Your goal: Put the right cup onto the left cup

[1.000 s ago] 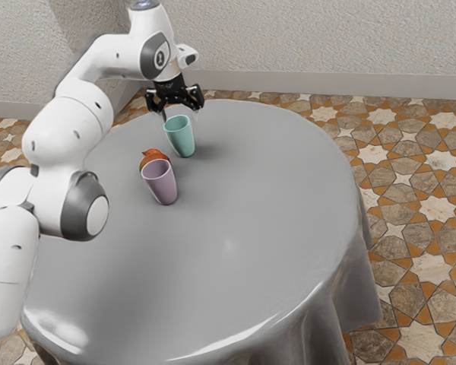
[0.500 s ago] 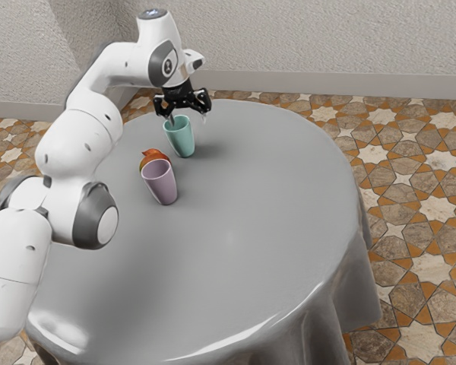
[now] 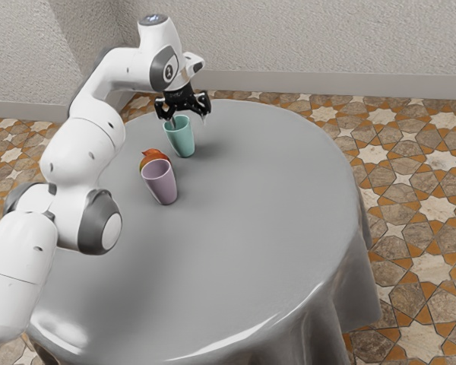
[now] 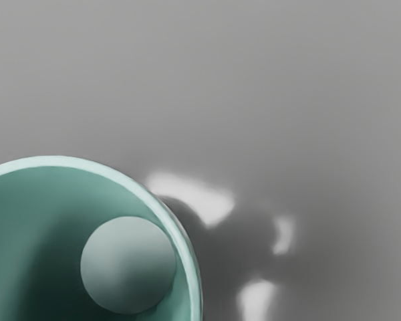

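The arm [image 3: 83, 152] arches in from the exterior view's left, wrist directed downward. The gripper [image 3: 189, 120] is positioned at the green cup's [image 3: 184, 143] mouth, fingers spread apart; this cup stands upright on the table [image 3: 251, 228], near the upright purple cup [image 3: 163, 185].

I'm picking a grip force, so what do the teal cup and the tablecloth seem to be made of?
The teal cup looks like smooth plastic with a satin finish, judging by its even colour and soft shading, though glazed ceramic is possible. The tablecloth looks like glossy vinyl or satin fabric: it drapes in folds and shows bright highlights along its edge.
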Available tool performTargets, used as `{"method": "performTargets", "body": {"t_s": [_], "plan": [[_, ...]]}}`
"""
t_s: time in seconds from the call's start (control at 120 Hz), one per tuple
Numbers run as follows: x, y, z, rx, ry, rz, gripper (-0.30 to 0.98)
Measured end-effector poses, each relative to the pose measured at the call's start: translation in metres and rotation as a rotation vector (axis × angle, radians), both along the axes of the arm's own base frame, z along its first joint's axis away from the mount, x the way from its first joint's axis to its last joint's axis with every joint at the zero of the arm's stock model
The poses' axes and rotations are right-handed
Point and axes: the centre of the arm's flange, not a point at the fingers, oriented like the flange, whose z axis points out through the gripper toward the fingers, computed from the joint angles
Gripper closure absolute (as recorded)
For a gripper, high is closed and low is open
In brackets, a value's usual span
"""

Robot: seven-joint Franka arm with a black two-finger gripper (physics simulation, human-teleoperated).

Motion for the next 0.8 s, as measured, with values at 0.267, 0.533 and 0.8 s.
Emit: {"method": "performTargets", "body": {"t_s": [0.267, 0.533, 0.8], "plan": [[0.000, -0.001, -0.013, -0.001, 0.015, 0.011, 0.39], [0.000, 0.001, -0.022, -0.002, 0.030, 0.023, 0.55], [-0.001, -0.001, -0.023, -0.018, 0.041, 0.041, 0.74]]}}
